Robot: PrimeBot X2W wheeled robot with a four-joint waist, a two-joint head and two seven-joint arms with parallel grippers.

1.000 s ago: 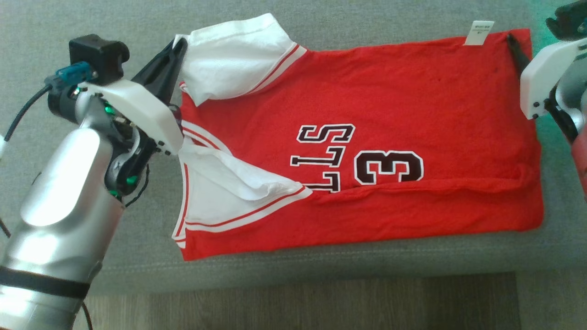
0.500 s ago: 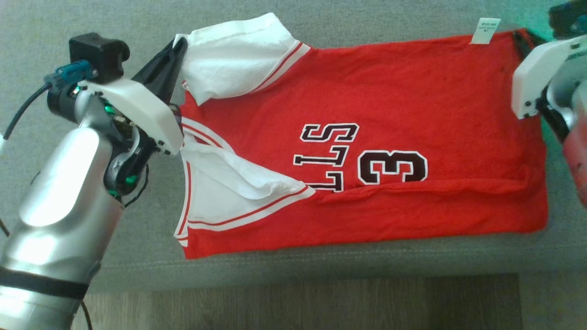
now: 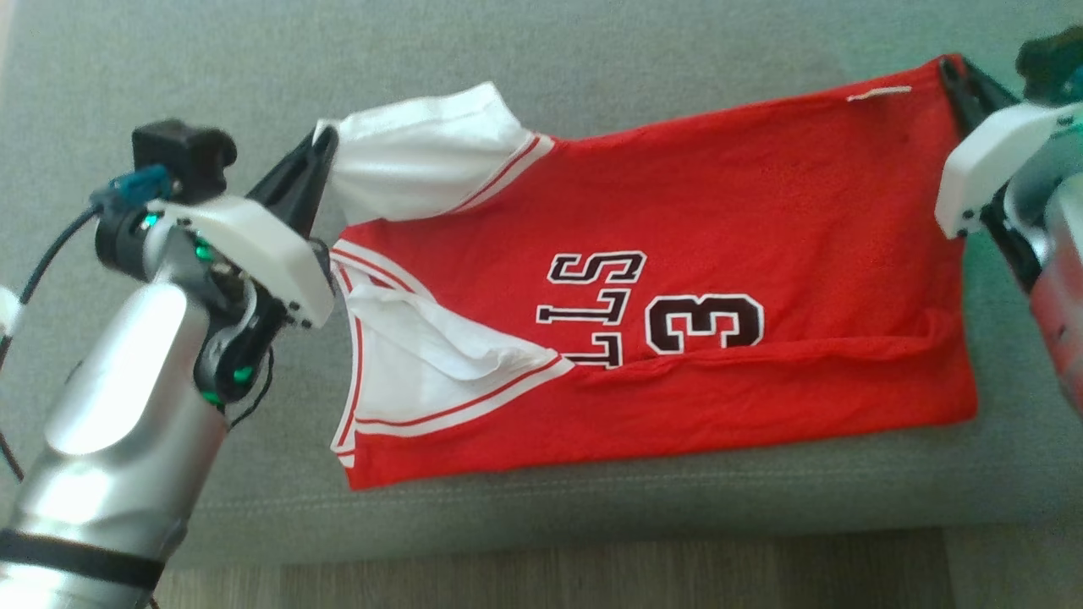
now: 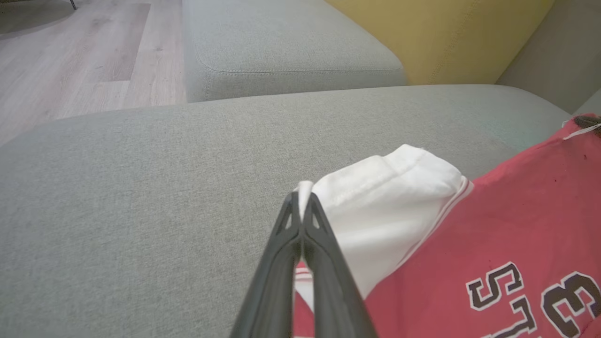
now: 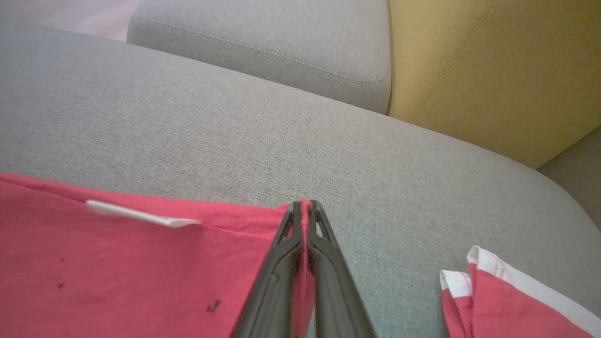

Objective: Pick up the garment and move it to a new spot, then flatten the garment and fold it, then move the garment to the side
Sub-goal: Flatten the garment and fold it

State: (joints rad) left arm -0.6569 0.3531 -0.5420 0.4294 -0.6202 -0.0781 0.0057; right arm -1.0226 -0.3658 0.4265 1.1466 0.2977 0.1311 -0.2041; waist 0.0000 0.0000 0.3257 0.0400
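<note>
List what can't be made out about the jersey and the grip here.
- Head view: the start of the lettering on the jersey, tucked under its own fold.
- Right wrist view: the print on the tag, edge-on and blurred.
- Head view: the arm behind the right gripper, cut off by the right edge.

This looks like a home living room. A grey fabric sofa (image 3: 592,68) with stitched seams offers a wide seat. A second grey seat cushion (image 4: 281,47) lies beyond it, a yellow back cushion (image 5: 493,70) stands behind, and a pale wood-plank floor (image 4: 70,61) runs alongside.
</note>
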